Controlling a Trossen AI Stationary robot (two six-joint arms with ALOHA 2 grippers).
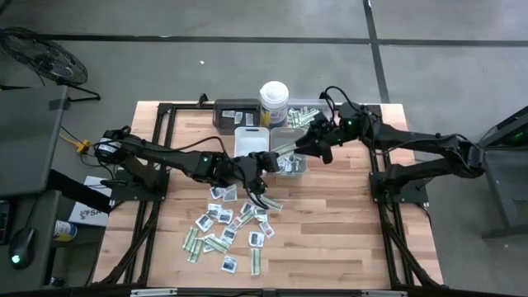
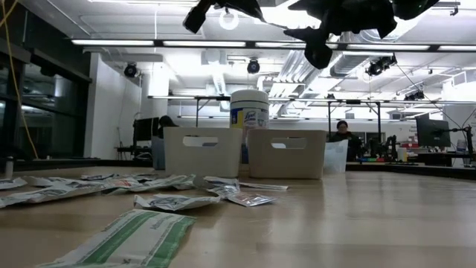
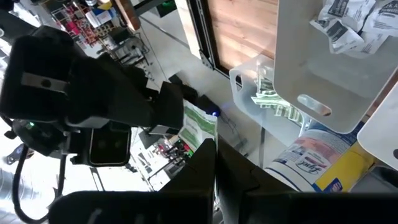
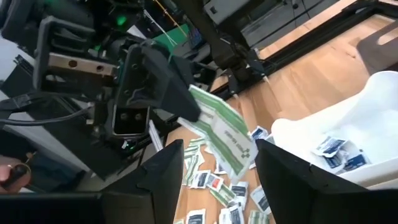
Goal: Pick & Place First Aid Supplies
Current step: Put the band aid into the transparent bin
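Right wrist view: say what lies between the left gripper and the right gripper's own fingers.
A green-and-white strip lies there. The shut left gripper pinches one end, and the other end points into the gap of the open right gripper. The right wrist view shows this.

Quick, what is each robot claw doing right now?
Left gripper: shut on a narrow green-and-white paper strip packet.
Right gripper: open, holding nothing, around that strip's free end.

The bench (image 1: 330, 223) is pale planked wood with visible grain and a smooth, faintly sheened top. The packets (image 1: 227, 227) look like crinkled paper or foil, lightly glossy. The trays (image 2: 286, 154) are matt, smooth plastic. The canister (image 1: 274, 102) is glossy white plastic. Both grippers' fingers (image 4: 292, 180) are matt black plastic.
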